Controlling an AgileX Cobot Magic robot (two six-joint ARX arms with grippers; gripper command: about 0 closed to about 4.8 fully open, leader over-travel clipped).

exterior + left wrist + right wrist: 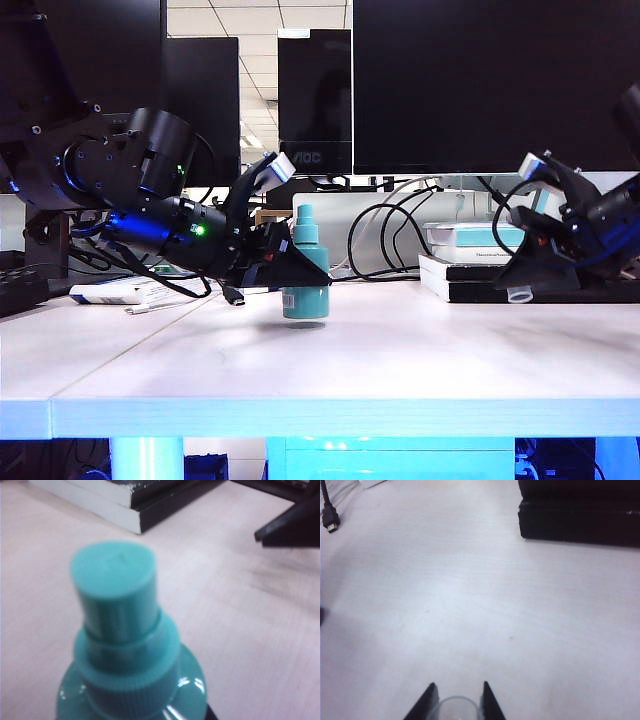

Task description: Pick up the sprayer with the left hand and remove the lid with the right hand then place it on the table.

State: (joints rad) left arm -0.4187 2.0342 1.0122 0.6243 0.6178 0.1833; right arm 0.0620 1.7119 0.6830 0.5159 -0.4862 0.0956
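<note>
Left hand (305,268) clamped around the sprayer (305,262), bottle upright and lifted just clear of the table (400,350), nozzle bare. Well to the right of the sprayer, right hand (520,290) pinching the lid (519,294), a clear cap, narrowly between its fingers (426,702), low over the table, just beside a stack of books (470,262)

Left hand (300,268) mid-frame, clamped on the sprayer (305,275), bottle upright and just clear of the table (400,350), nozzle bare. Right hand (530,280) at right edge, pinching the lid (519,294) low over the tabletop, in front of stacked boxes (470,262).
</note>
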